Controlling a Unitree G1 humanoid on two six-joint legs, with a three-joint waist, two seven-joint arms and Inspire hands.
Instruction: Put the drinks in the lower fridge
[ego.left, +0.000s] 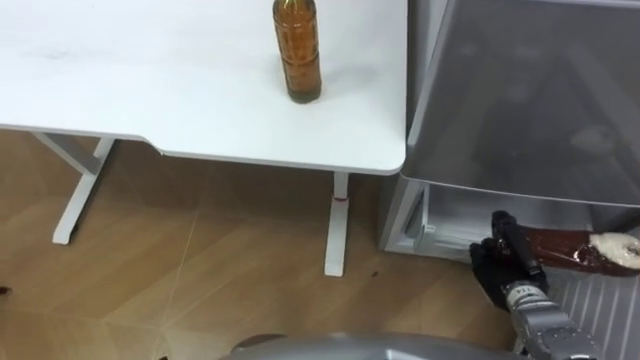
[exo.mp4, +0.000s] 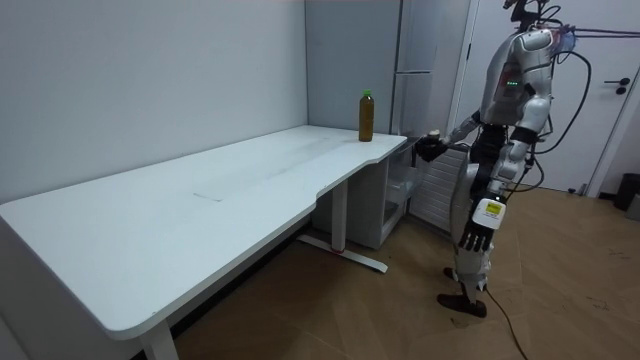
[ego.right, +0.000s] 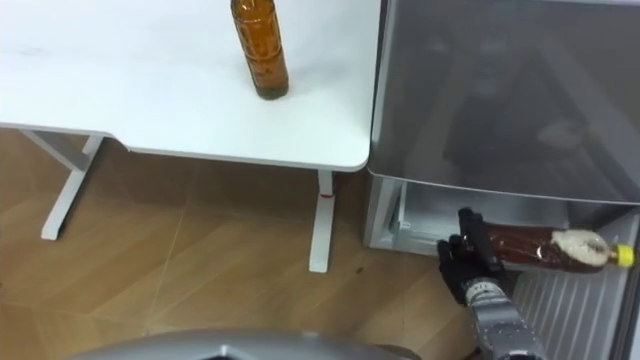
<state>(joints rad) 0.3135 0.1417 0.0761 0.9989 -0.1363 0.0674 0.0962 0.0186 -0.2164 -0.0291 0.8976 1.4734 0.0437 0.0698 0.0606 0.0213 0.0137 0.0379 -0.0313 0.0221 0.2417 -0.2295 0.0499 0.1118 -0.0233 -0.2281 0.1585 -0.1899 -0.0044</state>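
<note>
An amber drink bottle stands upright on the white table, near its edge by the fridge; in the room view this bottle has a green cap. My right hand is shut on a second, dark brown bottle with a white label and a yellow cap. That bottle lies on its side, cap pointing right, at the open lower fridge compartment. I stand facing the fridge. My left hand hangs open at my side.
The grey upper fridge door is closed above the open lower part. A white ribbed surface lies under the held bottle. The table's white leg stands close to the fridge's left side. Wood floor stretches under the table.
</note>
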